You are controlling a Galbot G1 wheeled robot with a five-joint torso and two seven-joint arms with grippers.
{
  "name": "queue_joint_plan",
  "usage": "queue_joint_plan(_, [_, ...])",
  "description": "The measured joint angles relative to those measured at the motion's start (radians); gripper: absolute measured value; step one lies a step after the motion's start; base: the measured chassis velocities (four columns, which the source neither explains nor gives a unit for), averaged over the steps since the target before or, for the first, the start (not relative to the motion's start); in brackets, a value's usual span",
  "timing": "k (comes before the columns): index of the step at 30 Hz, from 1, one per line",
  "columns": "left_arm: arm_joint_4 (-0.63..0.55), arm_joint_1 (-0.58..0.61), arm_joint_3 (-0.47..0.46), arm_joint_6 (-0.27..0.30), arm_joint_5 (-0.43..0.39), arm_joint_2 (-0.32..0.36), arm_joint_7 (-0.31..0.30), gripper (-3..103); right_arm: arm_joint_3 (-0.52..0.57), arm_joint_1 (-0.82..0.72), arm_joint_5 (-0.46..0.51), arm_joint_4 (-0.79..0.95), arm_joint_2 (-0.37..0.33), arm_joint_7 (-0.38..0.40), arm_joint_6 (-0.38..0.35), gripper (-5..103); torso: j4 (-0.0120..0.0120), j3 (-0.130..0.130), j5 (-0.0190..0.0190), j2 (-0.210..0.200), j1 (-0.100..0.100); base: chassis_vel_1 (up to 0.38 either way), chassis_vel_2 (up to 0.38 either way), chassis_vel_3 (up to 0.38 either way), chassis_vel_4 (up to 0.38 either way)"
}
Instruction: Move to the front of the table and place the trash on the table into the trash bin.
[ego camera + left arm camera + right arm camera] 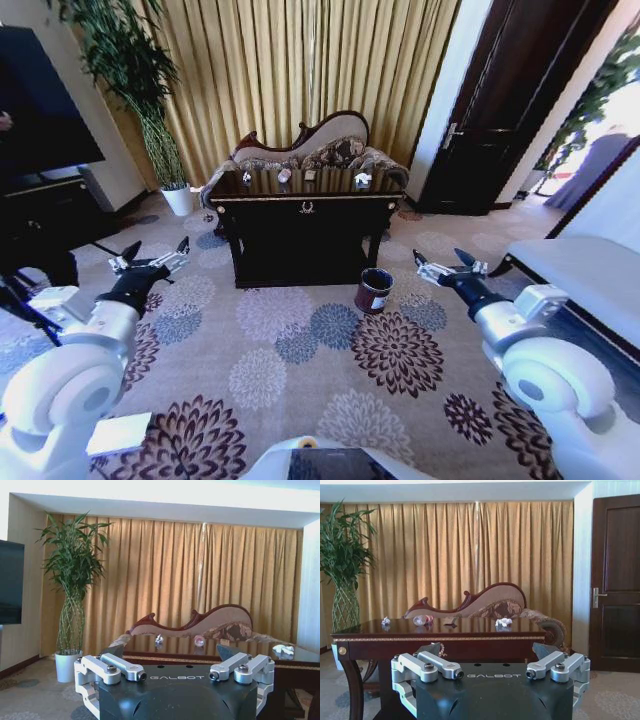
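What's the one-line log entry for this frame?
approach | table ahead, trash on top | trash bin on floor | left gripper, right gripper open, empty

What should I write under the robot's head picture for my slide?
Both open grippers, left and right, face the dark glossy wooden table; the small maroon trash bin stands beside it.

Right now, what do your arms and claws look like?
My arms are chunky, rounded white shells. Each ends in a black wrist. The left gripper and right gripper have silver metal links with bolts and dark pointed fingertips. Up close, each black gripper body says GALBOT in pale letters.
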Motion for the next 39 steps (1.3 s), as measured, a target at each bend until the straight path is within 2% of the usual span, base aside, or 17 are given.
queue_joint_plan(9, [0.000,0.026,-0.035,0.000,0.000,-0.004,0.000,100,-0.040,0.040,-0.001,-0.019,-0.003,0.000,0.000,100,0.0002,0.000,0.0000,0.000,0.000,0.000,0.000,0.000,0.000])
queue_joint_plan(39, [0.014,0.030,-0.054,-0.001,0.005,-0.003,0.004,100,-0.042,0.051,0.005,-0.038,-0.006,-0.006,0.001,100,0.0001,0.000,0.0000,0.000,0.000,0.000,0.000,0.000,0.000])
